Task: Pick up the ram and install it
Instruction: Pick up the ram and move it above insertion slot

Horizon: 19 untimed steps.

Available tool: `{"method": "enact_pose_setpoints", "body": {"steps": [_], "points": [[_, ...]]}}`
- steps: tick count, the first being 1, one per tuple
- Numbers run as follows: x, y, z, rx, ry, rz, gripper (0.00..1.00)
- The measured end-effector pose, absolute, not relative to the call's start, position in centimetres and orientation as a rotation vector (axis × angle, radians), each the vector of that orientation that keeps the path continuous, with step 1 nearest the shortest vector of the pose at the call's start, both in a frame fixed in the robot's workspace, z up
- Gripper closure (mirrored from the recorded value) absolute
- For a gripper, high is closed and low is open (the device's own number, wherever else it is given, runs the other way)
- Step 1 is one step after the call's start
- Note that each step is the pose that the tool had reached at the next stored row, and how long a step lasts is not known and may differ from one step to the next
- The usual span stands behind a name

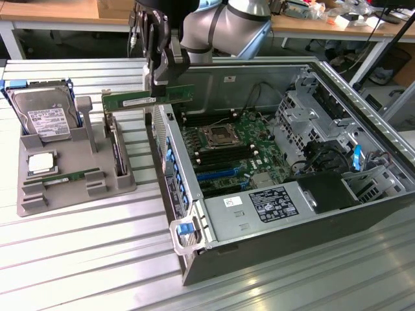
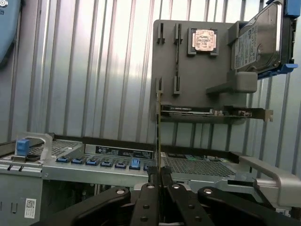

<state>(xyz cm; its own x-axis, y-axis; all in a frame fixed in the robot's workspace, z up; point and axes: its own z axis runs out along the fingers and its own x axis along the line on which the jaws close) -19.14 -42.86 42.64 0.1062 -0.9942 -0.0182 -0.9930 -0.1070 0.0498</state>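
Note:
My gripper (image 1: 159,83) is shut on a ram (image 1: 139,100), a long thin green board that I hold level in the air above the near wall of the open computer case (image 1: 272,220). In the wrist view this ram (image 2: 158,127) shows edge-on as a thin upright line rising from between my gripper's (image 2: 159,181) black fingers (image 2: 146,188). A second, similar ram (image 1: 68,176) lies in the grey holder (image 1: 78,191) at the exterior view's left. The motherboard (image 1: 227,146) with its long memory slots (image 1: 198,141) lies inside the case, below and to the right of the held ram.
The grey holder (image 2: 197,80) also carries a hard drive (image 1: 42,116), a square silver processor (image 1: 40,163) and an upright expansion card (image 1: 117,152). The case has blue latches (image 1: 174,172) along its near wall and a drive cage (image 1: 324,123). Everything rests on a ribbed metal table (image 1: 84,259).

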Motion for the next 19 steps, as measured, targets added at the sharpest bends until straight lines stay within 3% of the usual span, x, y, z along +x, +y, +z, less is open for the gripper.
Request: {"method": "enact_pose_setpoints", "body": {"steps": [19], "points": [[-14.5, -42.8, 42.6, 2.318, -2.082, -0.073, 0.88]]}}
